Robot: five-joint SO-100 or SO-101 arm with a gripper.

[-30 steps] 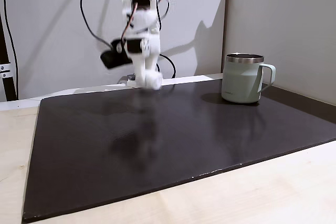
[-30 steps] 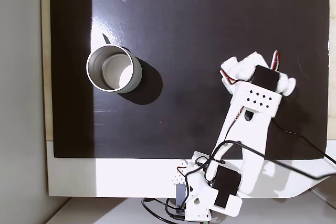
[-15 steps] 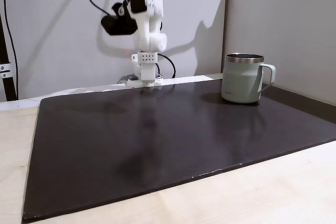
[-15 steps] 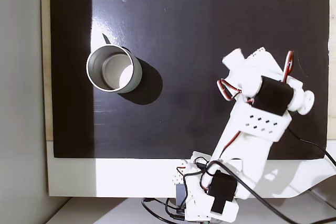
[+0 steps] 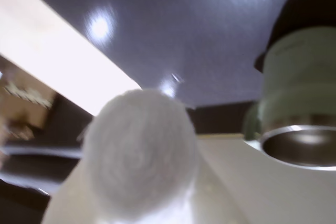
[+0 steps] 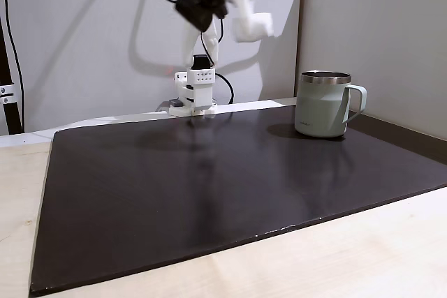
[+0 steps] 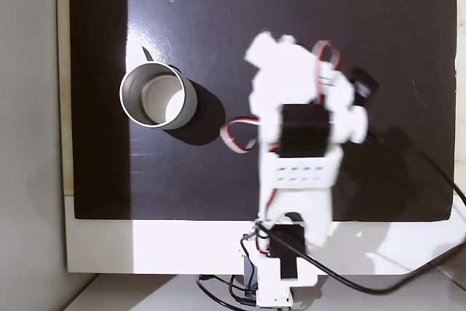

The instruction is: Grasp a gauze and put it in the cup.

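Jaws closed around the gauze (image 5: 139, 156), a white roll seen end-on and blurred up close in the wrist view. Gripper (image 6: 257, 27) raised high above the black mat (image 6: 209, 179), well clear of it. Cup (image 6: 323, 103) stands upright on the mat to the gripper's right in a fixed view, apart from it; from above, cup (image 7: 156, 97) sits left of the arm (image 7: 298, 143).
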